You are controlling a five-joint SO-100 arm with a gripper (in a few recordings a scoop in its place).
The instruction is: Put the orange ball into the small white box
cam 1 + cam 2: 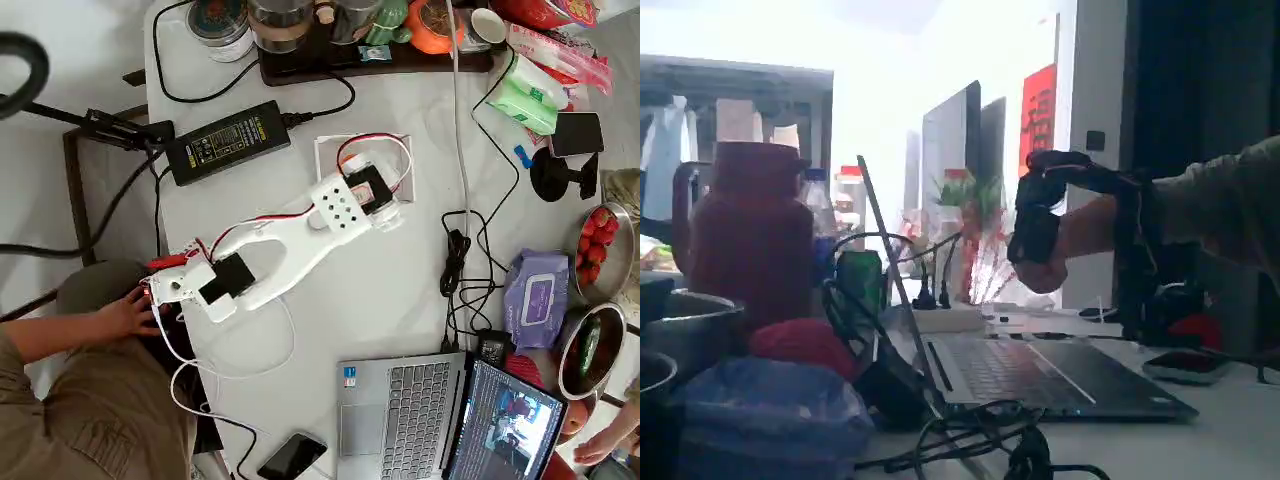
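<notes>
The arm (300, 240) reaches over the box (330, 150), its gripper (385, 205) hanging above it, probably to drop the ball there. The pincer is open, but where the ball sits cannot be told.

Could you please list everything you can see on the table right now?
table: one, white
small white box: one, white, table centre, under the gripper
power adapter: one, black, left of the box
laptop: one, grey, open, bottom edge
phone: one, black, left of the laptop
wet-wipe pack: one, purple, right side
strawberry bowl: one, metal, right edge
person's hand: one, by the arm's base
arm: one, white
gripper: one, over the box, jaws open
</notes>
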